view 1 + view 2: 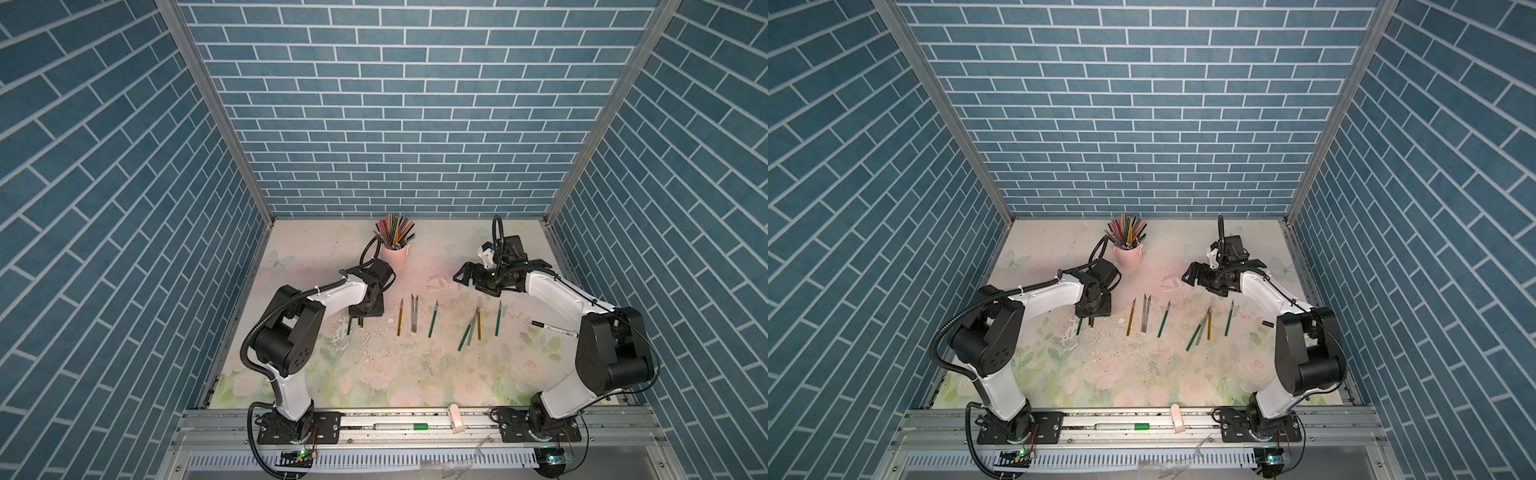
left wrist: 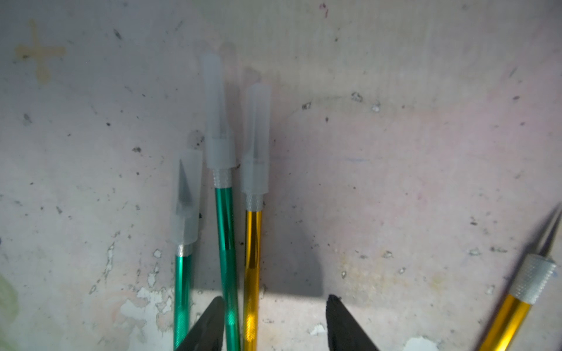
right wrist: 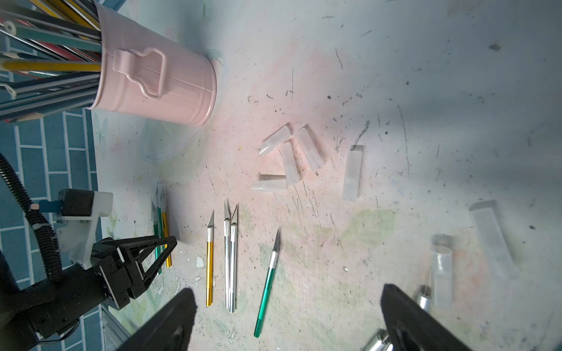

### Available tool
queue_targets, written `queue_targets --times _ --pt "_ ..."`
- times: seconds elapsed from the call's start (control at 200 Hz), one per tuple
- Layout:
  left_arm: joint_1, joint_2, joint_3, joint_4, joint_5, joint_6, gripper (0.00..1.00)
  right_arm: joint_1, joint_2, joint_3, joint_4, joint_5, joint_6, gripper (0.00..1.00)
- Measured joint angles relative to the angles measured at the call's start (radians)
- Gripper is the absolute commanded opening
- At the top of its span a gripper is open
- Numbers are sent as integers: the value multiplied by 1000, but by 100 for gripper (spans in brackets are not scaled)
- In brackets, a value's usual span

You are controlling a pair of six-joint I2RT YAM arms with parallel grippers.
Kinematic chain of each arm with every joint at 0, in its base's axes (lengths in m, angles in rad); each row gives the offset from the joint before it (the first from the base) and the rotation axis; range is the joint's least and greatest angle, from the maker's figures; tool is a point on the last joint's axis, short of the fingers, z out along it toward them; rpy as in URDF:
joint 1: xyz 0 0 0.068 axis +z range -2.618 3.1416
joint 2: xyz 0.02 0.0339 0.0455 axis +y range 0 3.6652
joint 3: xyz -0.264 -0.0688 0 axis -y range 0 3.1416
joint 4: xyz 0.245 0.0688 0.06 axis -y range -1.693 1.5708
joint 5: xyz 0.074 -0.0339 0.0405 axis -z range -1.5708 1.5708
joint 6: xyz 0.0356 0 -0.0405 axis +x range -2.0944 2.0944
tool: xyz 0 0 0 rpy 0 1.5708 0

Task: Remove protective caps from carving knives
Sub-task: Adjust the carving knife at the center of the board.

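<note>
**Left claw (image 2: pixel 275 297) astride two capped handles; right claw (image 3: pixel 287 290) spread wide and empty**

Eleven carving knives (image 1: pixel 433 319) are counted in both top views, laid in a loose row across the table (image 1: pixel 415 374). Eight are bare-bladed. Three at the left end, two green and one gold, are seen with fitted caps (image 2: pixel 217 115) pointing to the far side.

The left claw stands low over these three. Its fingers (image 2: pixel 206 328) are held part-way apart, with the middle green handle (image 2: pixel 226 243) and the gold handle (image 2: pixel 252 258) between them. The outer green handle (image 2: pixel 182 288) is left just outside. A clear gap is seen between the gold handle and the nearest finger, so no grip is shown.

Seven loose caps (image 3: pixel 289 164) are counted in the right wrist view, four clustered and three apart. They are scattered beyond the row, between the pink cup (image 1: pixel 395 253) and the right claw, which hovers with nothing held.
</note>
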Motion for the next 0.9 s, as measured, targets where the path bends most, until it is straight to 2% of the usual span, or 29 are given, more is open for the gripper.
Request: queue_targets --times 0.485,0.9 --pt "0 13 4 19 18 11 50 -14 0 -20 6 -8 0 96" --pt "0 -22 25 13 28 10 56 -16 0 -21 10 -14 0 95"
